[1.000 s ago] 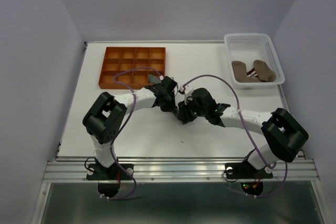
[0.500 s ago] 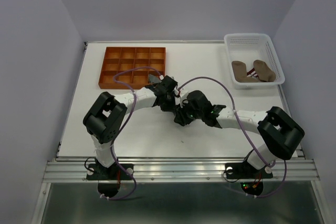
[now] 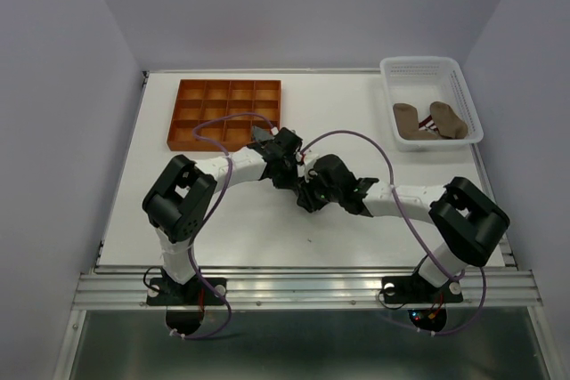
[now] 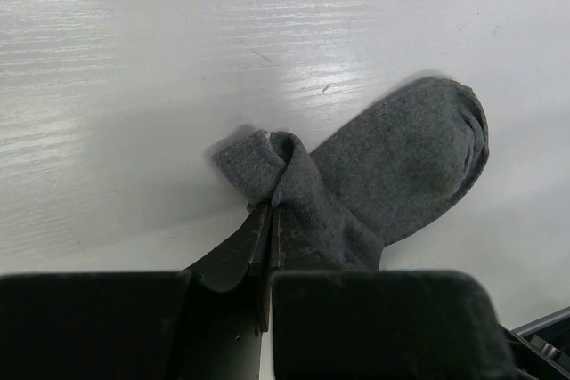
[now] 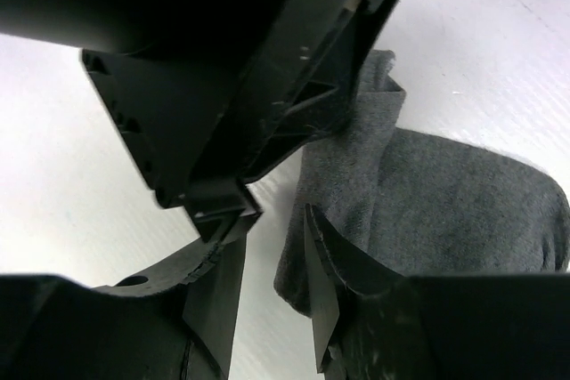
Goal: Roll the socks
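Within the last second the right gripper (image 5: 272,242) has been lowered a little, just beside the left gripper (image 4: 270,213), and its jaws have been narrowed slightly; a second hold for the rolling is probably being prepared. The grey sock (image 4: 392,175) lies at mid-table, its folded cuff pinched between the closed left fingers (image 4: 236,255). The right fingers (image 5: 218,287) are parted, with the sock's edge and bare table seen between them; the sock reaches partly into that gap, apparently touching 1 finger, though contact is poorly shown.

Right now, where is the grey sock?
The grey sock lies mid-table, near the orange tray, its folded end pinched in the left claw, right claw alongside.
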Available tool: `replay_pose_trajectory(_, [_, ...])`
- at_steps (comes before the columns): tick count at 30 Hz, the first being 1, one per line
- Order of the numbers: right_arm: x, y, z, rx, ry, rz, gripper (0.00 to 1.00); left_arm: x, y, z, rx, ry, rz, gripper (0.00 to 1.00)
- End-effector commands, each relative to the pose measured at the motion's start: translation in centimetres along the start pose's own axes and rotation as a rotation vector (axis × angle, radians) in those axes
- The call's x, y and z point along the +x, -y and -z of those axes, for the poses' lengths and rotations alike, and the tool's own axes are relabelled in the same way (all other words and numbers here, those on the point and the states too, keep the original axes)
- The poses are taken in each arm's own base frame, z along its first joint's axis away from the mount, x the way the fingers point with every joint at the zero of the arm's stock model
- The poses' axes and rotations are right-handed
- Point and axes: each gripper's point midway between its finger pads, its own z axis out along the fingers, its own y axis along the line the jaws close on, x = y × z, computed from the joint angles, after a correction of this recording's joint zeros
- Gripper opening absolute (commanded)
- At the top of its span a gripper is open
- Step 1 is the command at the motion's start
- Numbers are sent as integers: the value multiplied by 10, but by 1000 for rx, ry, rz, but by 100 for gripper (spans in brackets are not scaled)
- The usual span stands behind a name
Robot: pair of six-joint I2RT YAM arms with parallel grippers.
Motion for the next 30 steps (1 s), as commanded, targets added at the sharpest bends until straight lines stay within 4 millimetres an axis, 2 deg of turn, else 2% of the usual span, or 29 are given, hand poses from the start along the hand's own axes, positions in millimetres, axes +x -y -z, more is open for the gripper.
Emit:
replay_pose_trajectory(1, [-18, 6, -4, 59, 44, 3, 38, -12, 11, 6, 11, 31, -24, 9])
replay_pose_trajectory(10, [-13, 19, -6, 123, 37, 10, 38, -15, 13, 9, 16, 36, -31, 9])
replay_pose_trajectory(17, [-13, 42, -5, 251, 36, 37, 38, -16, 18, 10, 34, 30, -43, 9])
replay_pose_trajectory(30, [-1, 50, -16, 300, -14, 100, 39, -21, 24, 14, 50, 43, -57, 9])
